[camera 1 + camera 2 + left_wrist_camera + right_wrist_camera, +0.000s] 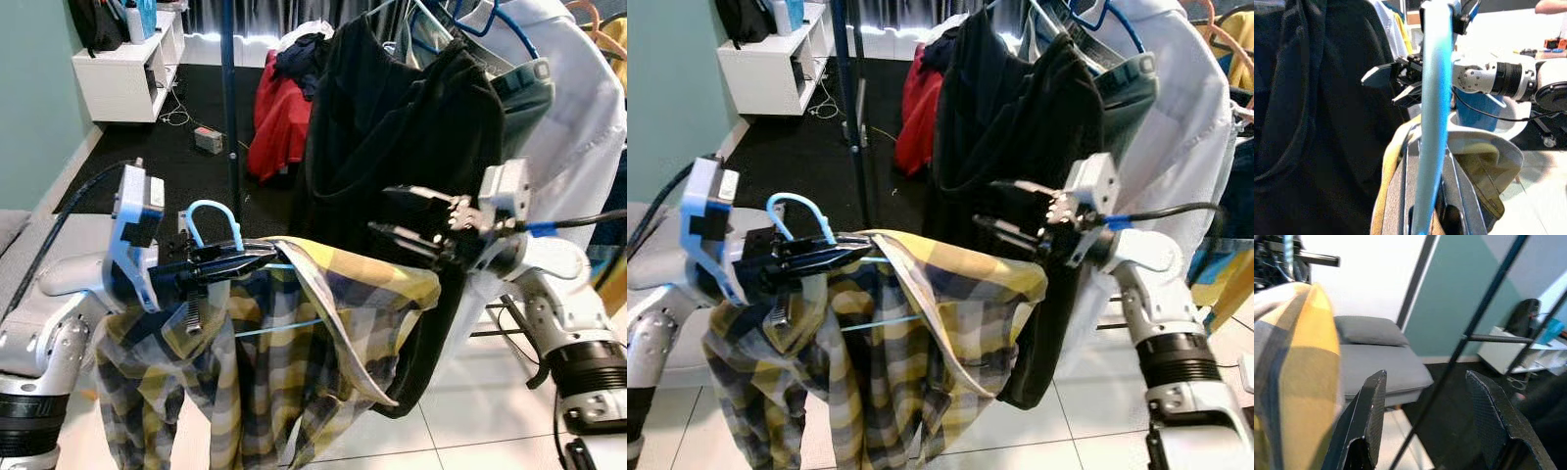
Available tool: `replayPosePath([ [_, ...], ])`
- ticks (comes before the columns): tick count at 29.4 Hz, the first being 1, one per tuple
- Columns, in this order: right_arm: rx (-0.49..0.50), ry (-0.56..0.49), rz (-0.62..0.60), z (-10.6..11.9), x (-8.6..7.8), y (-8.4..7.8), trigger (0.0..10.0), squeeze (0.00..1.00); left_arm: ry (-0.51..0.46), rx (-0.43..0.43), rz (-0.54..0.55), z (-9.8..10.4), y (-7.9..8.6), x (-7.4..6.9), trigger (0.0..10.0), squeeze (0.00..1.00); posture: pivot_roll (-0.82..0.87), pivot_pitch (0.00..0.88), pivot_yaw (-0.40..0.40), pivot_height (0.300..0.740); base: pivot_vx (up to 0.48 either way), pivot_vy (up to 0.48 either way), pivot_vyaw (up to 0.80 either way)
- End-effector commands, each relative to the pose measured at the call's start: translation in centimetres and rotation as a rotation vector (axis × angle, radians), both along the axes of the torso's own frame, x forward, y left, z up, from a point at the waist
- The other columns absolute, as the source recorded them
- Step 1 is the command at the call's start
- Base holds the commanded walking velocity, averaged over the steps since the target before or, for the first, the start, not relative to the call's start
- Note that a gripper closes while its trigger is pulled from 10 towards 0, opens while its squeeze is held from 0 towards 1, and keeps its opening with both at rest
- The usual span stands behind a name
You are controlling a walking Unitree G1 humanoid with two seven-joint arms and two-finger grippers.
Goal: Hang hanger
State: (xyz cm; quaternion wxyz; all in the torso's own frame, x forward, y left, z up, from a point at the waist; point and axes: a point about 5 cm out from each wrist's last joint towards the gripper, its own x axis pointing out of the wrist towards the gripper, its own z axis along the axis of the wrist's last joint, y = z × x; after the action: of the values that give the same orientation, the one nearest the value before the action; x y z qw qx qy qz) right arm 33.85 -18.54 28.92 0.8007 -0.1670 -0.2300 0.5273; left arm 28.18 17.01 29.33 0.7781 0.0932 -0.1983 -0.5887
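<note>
A light blue hanger [213, 227] carries a yellow and grey plaid shirt [294, 362] in front of me. My left gripper [257, 258] is shut on the hanger just below its hook, and the blue hanger [1432, 112] runs up between the fingers in the left wrist view. My right gripper [384, 211] is open, just above the shirt's right shoulder [392, 279] and in front of the black garment [392, 127]. In the right wrist view its fingers [1369, 411] stand apart beside the plaid shirt [1298, 357], with nothing between them.
A clothes rack pole [229, 98] stands behind the shirt. Black, white and blue garments [549, 108] hang crowded at the right. Red clothing [279, 117] is draped further back. A white shelf unit [122, 69] stands at the far left, a grey sofa [1376, 357] beside me.
</note>
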Motion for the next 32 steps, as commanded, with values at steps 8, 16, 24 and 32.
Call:
replayPosePath([
  [8,-0.023,0.142,0.239,-1.1,-2.3,1.5,10.0,0.00,-0.009,-0.021,-0.009,0.4,-0.5,-0.1,10.0,0.00,-0.03,0.174,-0.088,0.740,0.000,0.000,0.00],
  [16,-0.117,0.171,0.269,-2.9,-2.9,1.4,10.0,0.00,-0.014,-0.036,-0.022,0.7,-0.8,0.0,10.0,0.00,-0.03,0.173,-0.086,0.740,0.000,0.000,0.00],
  [24,-0.195,0.150,0.261,-3.6,-2.7,1.7,10.0,0.00,-0.031,-0.043,-0.056,1.2,-1.5,-0.3,10.0,0.00,-0.03,0.174,-0.088,0.740,0.000,0.000,0.00],
  [32,-0.174,0.153,0.290,-2.8,-2.4,2.5,1.0,0.00,-0.039,-0.041,-0.074,1.3,-2.0,-0.4,10.0,0.00,-0.02,0.176,-0.090,0.740,0.000,0.000,0.00],
])
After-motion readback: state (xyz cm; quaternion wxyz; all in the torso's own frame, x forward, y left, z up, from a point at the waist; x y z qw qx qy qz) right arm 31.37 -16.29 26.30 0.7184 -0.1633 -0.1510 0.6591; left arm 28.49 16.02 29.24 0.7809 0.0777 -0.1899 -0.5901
